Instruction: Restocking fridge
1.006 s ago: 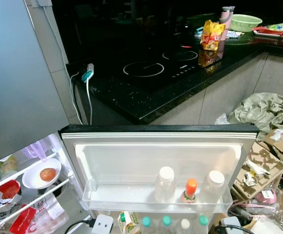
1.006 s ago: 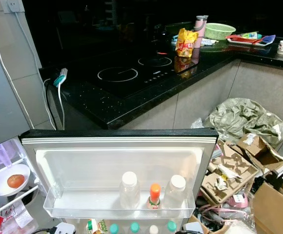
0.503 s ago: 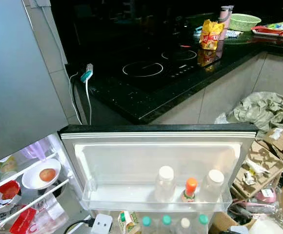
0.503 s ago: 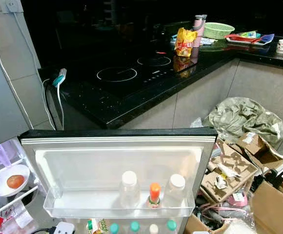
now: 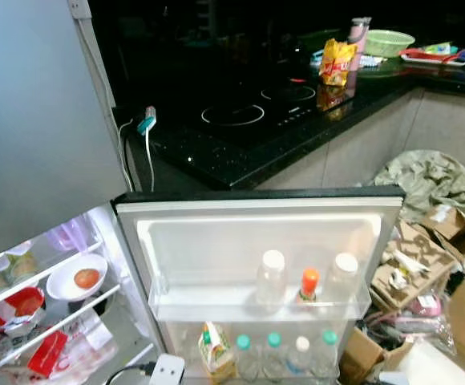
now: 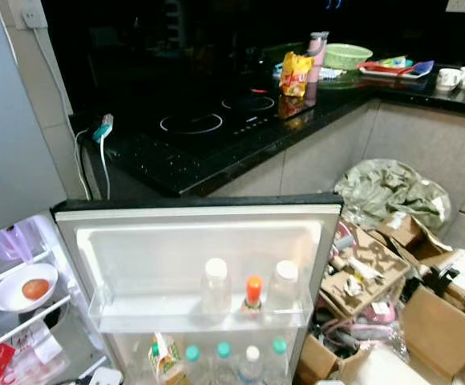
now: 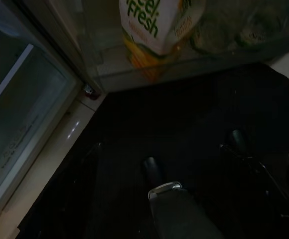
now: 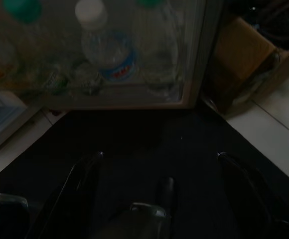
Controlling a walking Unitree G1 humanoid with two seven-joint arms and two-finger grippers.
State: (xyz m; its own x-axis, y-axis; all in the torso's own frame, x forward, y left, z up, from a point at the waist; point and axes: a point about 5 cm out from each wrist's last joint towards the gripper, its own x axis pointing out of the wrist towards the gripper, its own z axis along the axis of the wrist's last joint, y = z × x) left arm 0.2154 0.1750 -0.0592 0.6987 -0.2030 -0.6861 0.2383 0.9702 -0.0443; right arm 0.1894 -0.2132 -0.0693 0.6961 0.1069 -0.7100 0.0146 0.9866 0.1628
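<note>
The fridge door (image 5: 256, 241) stands open towards me. Its upper shelf holds two clear white-capped bottles (image 5: 272, 277) and a small orange-capped bottle (image 5: 309, 285). The lower door shelf carries a juice carton (image 5: 214, 353) and several bottles (image 5: 272, 357) with green and white caps. Inside the fridge on the left sit a white bowl (image 5: 64, 287) with a reddish fruit and red packets (image 5: 46, 353). My left gripper (image 7: 164, 142) hangs open and empty below the juice carton (image 7: 154, 25). My right gripper (image 8: 159, 155) hangs open and empty below a water bottle (image 8: 104, 50).
A black counter (image 5: 240, 160) with an induction hob runs behind the door, with a yellow snack bag (image 5: 337, 62) and a green basket (image 5: 389, 40) on it. Cardboard boxes (image 6: 369, 277) and a crumpled cover (image 6: 389, 188) crowd the floor on the right. A white part of my left arm shows by the door's foot.
The whole picture has shifted as the camera moved: more of the lower door shelf and fridge interior shows now. Nothing in the fridge has moved.
</note>
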